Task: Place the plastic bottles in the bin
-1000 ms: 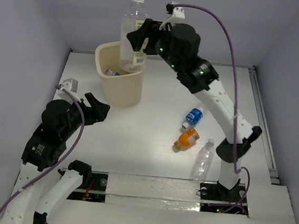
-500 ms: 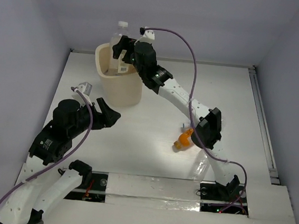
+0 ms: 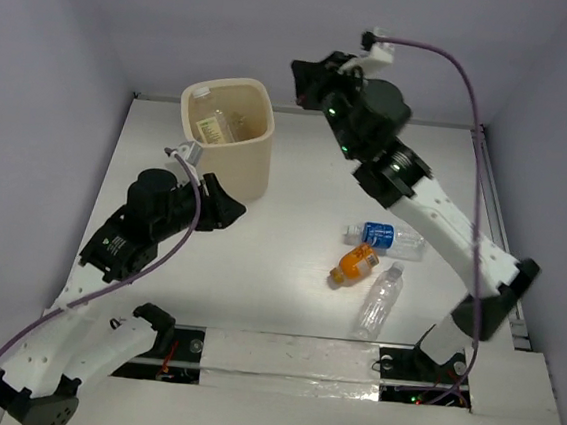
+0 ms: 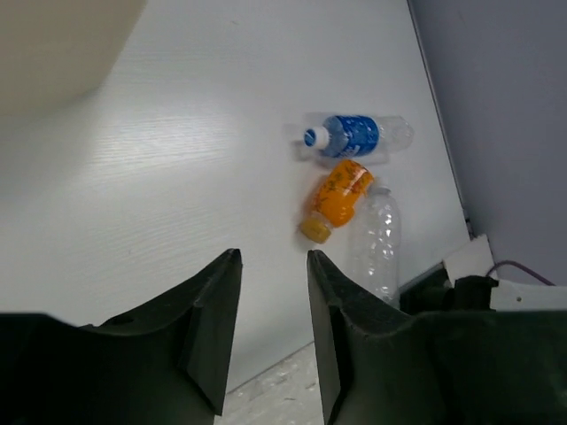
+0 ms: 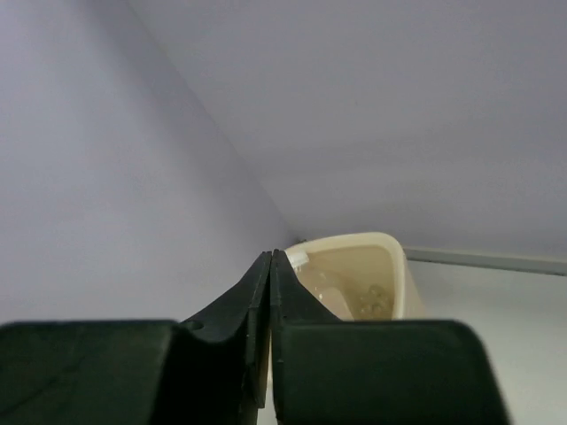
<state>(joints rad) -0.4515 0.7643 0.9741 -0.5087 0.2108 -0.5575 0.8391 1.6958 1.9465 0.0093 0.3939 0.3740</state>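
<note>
The cream bin (image 3: 237, 171) stands at the back left of the table with a large clear bottle (image 3: 212, 125) lying inside it, white cap against the rim. Three plastic bottles lie on the table to the right: a blue-labelled one (image 3: 382, 235), a stubby orange one (image 3: 354, 265) and a plain clear one (image 3: 378, 300). My right gripper (image 3: 302, 75) hangs shut and empty in the air to the right of the bin's rim. Well above the table beside the bin's front, my left gripper (image 3: 229, 210) is open and empty. Its wrist view shows the blue-labelled bottle (image 4: 350, 137), the orange bottle (image 4: 337, 197) and the clear bottle (image 4: 381, 239) ahead of the gripper (image 4: 273, 257).
The right wrist view looks past the shut gripper (image 5: 270, 253) into the bin (image 5: 400, 266), against the grey back wall. Grey walls close the table on three sides. A metal rail (image 3: 498, 243) runs along the right edge. Both arm bases sit at the near edge.
The large bottle left my right gripper and now lies in the bin. The right arm pulled back up and to the right, and its jaws shut. The left arm reached further right, its jaws narrower.
</note>
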